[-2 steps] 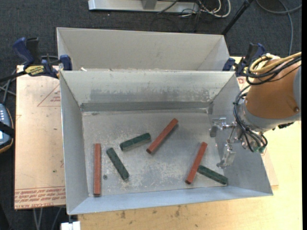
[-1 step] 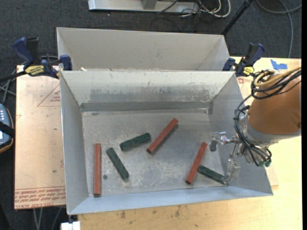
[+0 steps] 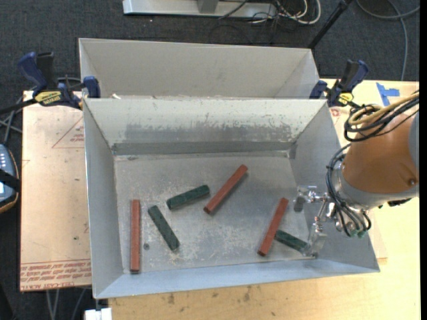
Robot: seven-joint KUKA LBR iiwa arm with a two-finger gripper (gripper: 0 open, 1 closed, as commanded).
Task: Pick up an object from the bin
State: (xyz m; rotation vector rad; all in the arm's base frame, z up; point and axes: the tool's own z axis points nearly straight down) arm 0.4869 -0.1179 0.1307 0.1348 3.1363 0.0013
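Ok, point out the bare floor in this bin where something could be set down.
Widest free patch: the floor strip along the back wall of the bin, above the upper green block and middle red stick. Another: front centre, between the lower green block and right red stick. Crowded: front right corner, where the hand sits by a small green block.
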